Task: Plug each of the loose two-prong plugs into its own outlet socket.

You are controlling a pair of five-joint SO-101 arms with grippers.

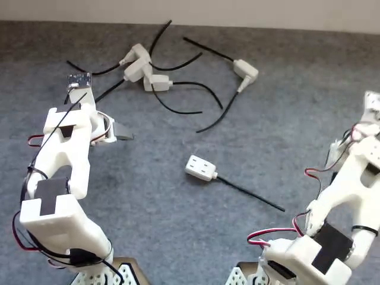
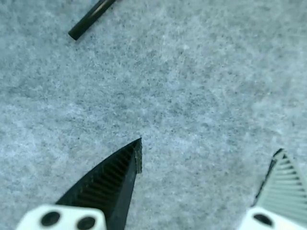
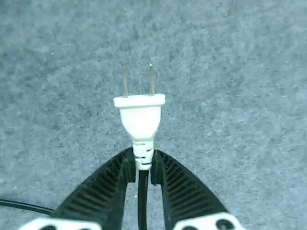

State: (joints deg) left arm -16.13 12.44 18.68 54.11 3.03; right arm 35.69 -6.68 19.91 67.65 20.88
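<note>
right claw clamps a white 2-prong plug by its neck; left claw hangs spread apart.

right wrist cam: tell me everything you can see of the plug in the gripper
The plug is white, plastic by the look, with a flat flanged face and a body tapering to a ribbed strain relief. Two thin metal prongs stick out parallel from the face, pointing away from the camera, in no socket. A black cord leaves its back. The right gripper is shut on the strain relief, its black ribbed fingers pinching both sides. Behind it lies the grey felt surface.
</note>
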